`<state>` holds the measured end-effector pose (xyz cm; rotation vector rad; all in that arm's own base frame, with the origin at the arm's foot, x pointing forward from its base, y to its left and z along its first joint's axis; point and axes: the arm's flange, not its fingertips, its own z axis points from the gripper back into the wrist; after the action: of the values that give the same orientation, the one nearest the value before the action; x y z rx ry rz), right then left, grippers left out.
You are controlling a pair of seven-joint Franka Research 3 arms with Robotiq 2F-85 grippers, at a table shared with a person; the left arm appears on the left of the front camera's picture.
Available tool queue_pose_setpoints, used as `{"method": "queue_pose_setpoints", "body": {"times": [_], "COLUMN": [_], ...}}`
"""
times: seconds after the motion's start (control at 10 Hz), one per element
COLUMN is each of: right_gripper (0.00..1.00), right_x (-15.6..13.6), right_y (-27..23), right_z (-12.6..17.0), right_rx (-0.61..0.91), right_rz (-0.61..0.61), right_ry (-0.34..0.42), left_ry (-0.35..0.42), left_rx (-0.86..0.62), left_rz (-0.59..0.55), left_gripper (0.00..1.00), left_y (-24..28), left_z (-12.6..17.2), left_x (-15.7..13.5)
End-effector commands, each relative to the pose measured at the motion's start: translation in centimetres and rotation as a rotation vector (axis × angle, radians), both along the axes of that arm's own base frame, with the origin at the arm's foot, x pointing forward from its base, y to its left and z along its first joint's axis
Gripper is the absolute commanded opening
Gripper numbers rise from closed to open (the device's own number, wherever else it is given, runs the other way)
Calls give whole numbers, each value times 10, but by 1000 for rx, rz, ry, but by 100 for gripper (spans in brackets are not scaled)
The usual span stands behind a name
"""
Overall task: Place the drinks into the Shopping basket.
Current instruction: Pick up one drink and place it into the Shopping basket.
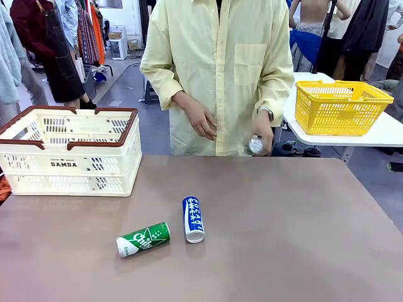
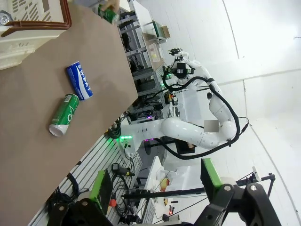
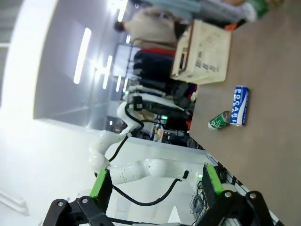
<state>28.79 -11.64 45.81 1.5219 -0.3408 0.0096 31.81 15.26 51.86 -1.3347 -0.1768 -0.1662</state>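
Observation:
A blue can and a green can lie on their sides, close together, in the middle of the brown table. The cream Shopping basket stands at the table's far left. At the far edge, a person's hand holds another can with its silver end showing. In the left wrist view my left gripper is open and empty, high above the blue can, green can and basket. My right gripper is likewise open and empty, far from the blue can, green can and basket.
A yellow basket sits on a white side table at the back right. The person in a pale yellow shirt stands at the table's far edge. Bare tabletop stretches right of the cans.

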Motion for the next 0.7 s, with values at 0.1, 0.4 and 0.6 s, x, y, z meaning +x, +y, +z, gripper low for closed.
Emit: {"method": "queue_pose_setpoints", "body": {"times": [0.1, 0.4, 0.6], "right_gripper": [100, 100, 100], "right_x": [-2, -2, -2], "right_y": [1, 1, 1], "right_z": [8, 8, 8], "right_rx": [19, 19, 19], "right_rz": [-6, -6, -6], "right_ry": [6, 6, 6], "left_ry": [115, 214, 283], "left_rx": [141, 617, 935], "left_rz": [143, -126, -103], "left_gripper": [100, 100, 100], "left_y": [-19, -220, -315], "left_z": [24, 55, 29], "left_x": [-3, 52, 77]}}
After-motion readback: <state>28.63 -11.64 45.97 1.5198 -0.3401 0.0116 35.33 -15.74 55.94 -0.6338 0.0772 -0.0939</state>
